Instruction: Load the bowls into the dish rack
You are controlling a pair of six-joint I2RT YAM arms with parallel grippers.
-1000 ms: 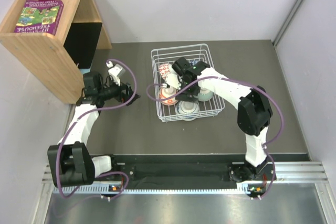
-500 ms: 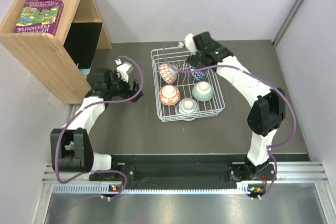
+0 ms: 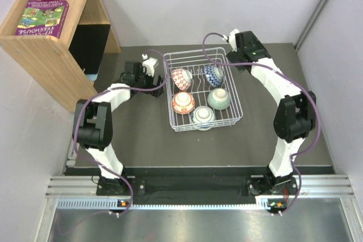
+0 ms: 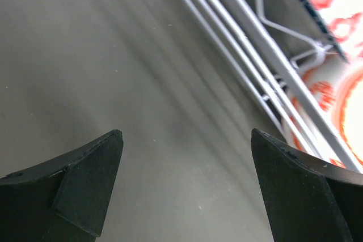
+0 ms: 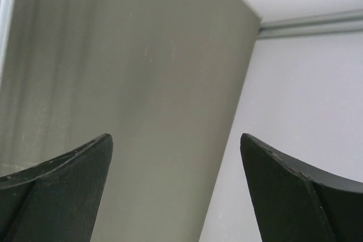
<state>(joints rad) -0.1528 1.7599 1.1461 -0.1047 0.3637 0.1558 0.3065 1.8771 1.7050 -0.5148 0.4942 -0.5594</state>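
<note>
A dark grey tabletop (image 3: 142, 134) fills the floor of a pale-walled cell, with a wooden shelf (image 3: 54, 55) set at 10 o'clock in the overhead view. The dish rack (image 3: 195, 54) is seen at the centre, its long axis judged to run roughly from 12 to 6 o'clock.

All 5 bowls are found inside it:
- the red-and-white bowl (image 3: 182, 76) at the far left
- a blue-and-white bowl (image 3: 213, 75) at the far right
- the orange-red bowl (image 3: 184, 102) and the pale green bowl (image 3: 218, 98) in the middle
- the second blue-and-white bowl (image 3: 203, 116) at the near edge

The loading is therefore judged complete.

The left gripper (image 4: 187, 140) is held just beside the rack's left wall, so the rack lies at 3 o'clock from its jaws. These are spread wide and nothing is held. The right gripper (image 5: 176, 145) is placed off the rack's far right corner, with the rack at about 8 o'clock from it. Its jaws are likewise wide and empty. The left arm is judged the nearer to the bowls, so any withdrawal is best led away from the wires.

Only the overhead view shows all 5 bowls. The rack wires and red pattern behind them are shown close by the left wrist view, while bare tabletop, wall and a strip of the rack's rim are shown by the right.
</note>
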